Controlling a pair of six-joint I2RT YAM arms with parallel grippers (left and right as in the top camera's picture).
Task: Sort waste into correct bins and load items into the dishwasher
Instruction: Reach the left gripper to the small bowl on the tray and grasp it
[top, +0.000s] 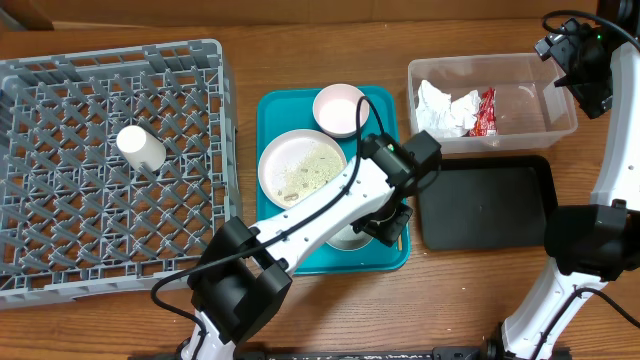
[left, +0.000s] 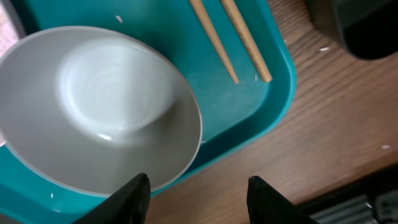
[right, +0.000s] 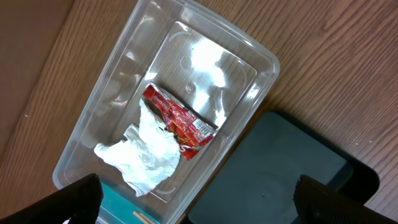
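Left gripper spread at grey bowl rim; right gripper spread, above clear tub

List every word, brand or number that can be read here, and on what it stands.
No text is readable.
The red wrapper in the clear tub carries print, but it is too small and blurred to read.
No other writing shows.

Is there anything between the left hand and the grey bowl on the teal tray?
Nothing visible. The left hand hangs open just over the rim of the grey bowl. The chopsticks lie off to the side on the teal tray.
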